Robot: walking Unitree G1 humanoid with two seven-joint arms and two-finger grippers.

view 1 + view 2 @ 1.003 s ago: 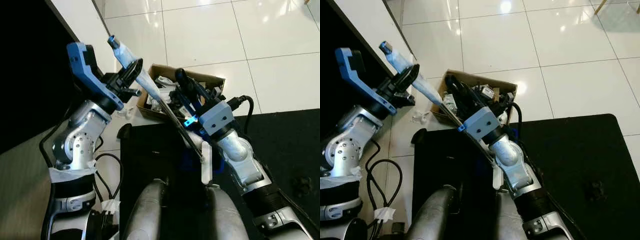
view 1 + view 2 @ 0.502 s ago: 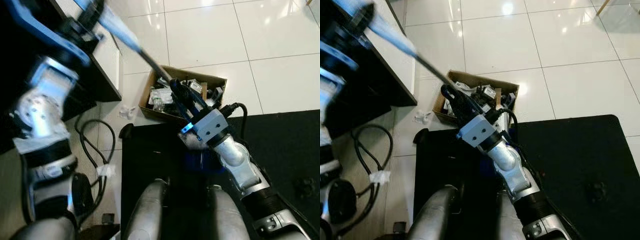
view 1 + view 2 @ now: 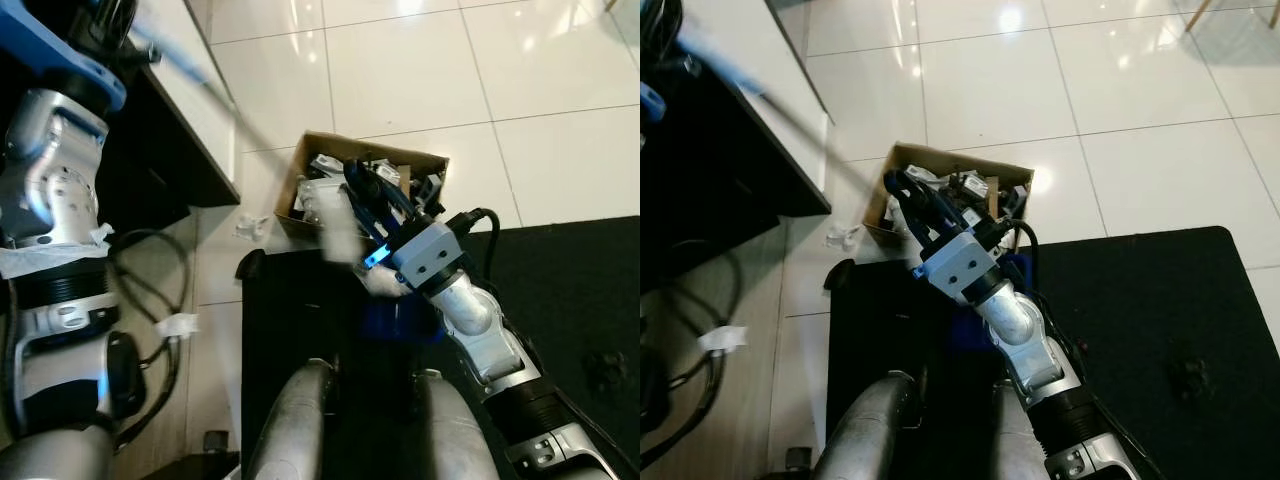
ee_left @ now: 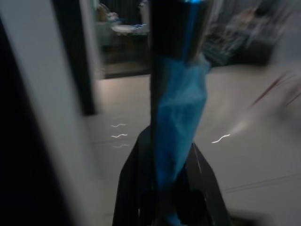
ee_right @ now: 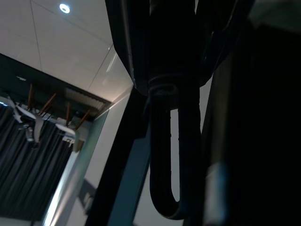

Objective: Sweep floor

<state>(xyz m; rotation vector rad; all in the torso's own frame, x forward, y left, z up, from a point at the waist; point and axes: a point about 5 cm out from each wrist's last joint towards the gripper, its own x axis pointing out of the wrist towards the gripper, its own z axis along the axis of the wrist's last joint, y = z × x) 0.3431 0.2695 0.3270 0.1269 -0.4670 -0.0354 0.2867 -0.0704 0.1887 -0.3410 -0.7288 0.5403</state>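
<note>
The broom's handle, wrapped in blue (image 4: 178, 117), sits between the black fingers (image 4: 136, 188) of my left gripper (image 3: 125, 25), which is shut on it, raised high at the far left. From there the thin shaft (image 3: 215, 85) runs as a blurred streak down towards my right gripper (image 3: 368, 195). That gripper hovers over the near edge of a cardboard box (image 3: 375, 160), its fingers closed together but not around the shaft. A pale blur (image 3: 340, 235) by the right wrist looks like the broom's lower part; its shape is unclear.
The box holds several packets and scraps. A crumpled wrapper (image 3: 251, 228) lies on the white tiles beside it. A black mat (image 3: 570, 290) lies under me and to the right. A dark cabinet with a white top (image 3: 195, 110) and loose cables (image 3: 150, 300) stand on the left.
My left arm has swung the handle up and further to the left. The right gripper stays by the box's edge. The broom is now blurred with motion.
</note>
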